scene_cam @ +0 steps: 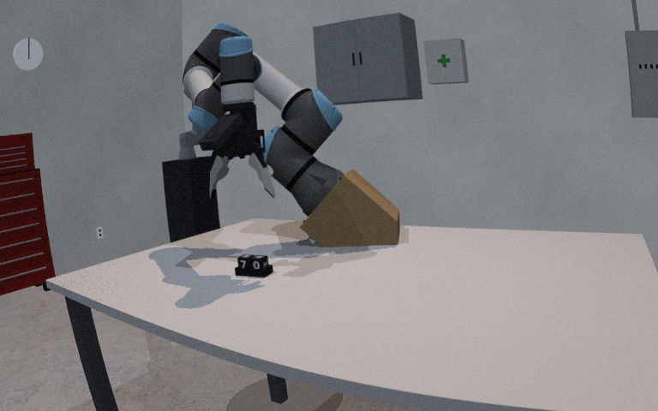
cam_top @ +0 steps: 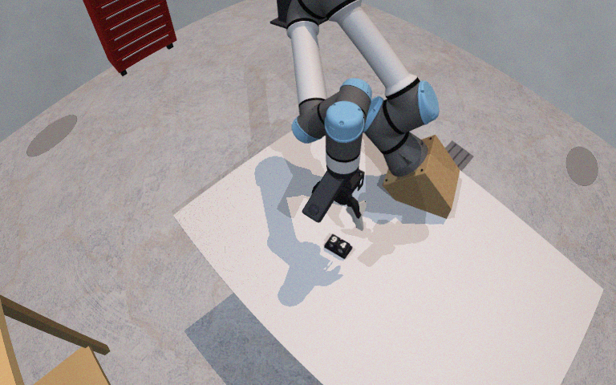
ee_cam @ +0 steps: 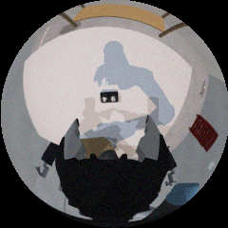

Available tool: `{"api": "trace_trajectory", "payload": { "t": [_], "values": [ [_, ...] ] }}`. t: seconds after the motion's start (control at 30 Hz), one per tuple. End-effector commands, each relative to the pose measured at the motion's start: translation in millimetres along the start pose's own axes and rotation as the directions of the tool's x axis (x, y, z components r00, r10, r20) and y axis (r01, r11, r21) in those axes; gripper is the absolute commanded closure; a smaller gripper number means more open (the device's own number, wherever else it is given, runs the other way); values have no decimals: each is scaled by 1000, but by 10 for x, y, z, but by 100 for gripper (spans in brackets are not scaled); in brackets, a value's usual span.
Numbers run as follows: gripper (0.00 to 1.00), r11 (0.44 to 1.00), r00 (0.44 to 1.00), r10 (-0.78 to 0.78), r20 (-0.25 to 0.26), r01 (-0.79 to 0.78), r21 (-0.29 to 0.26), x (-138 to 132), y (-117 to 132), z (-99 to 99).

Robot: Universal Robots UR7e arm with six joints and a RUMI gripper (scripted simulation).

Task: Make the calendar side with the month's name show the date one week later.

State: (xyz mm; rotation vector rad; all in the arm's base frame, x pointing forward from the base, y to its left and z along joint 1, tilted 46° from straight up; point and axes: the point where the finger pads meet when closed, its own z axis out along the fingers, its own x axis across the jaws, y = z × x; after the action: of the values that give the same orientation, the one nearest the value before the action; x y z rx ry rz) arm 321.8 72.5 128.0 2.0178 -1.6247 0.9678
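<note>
The calendar is a small black tray (cam_top: 341,256) (scene_cam: 252,274) on the white table, holding two black cubes side by side. It also shows in the wrist view (ee_cam: 108,97). In the top view, the left cube (cam_top: 334,241) has 9 on top and the right cube (cam_top: 344,247) has 4. In the exterior view, the side faces read 7 on the left cube (scene_cam: 243,263) and 0 on the right cube (scene_cam: 260,264). Both cubes sit flat. My gripper (cam_top: 347,213) (scene_cam: 241,192) (ee_cam: 111,118) is open and empty. It points down and hangs well above the table, behind the calendar.
The arm stands on a tan wooden wedge (cam_top: 431,181) (scene_cam: 354,213) at the back of the white table (cam_top: 454,294) (scene_cam: 436,300). A black pedestal (scene_cam: 188,199) stands behind the table, a red tool cabinet (cam_top: 129,26) (scene_cam: 19,213) farther off. Wooden furniture (cam_top: 45,326) is on the floor.
</note>
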Motion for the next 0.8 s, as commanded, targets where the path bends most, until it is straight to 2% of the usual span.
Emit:
{"api": "trace_trajectory", "payload": {
  "t": [0.0, 0.17, 0.4, 0.63, 0.7, 0.77],
  "values": [
    [0, 1000, 1000, -17, 0, 17, 1, -1, -5, 4],
    [0, 999, 999, -45, 0, 45, 0, -4, -8, 13],
    [0, 987, 987, -162, 1, 162, 0, -15, -22, 50],
    [0, 937, 937, -349, 2, 349, 1, -31, -39, 112],
    [0, 937, 937, -349, 2, 349, 1, -31, -39, 112],
    [0, 912, 912, -410, 2, 410, 1, -35, -43, 134]
  ]
}}
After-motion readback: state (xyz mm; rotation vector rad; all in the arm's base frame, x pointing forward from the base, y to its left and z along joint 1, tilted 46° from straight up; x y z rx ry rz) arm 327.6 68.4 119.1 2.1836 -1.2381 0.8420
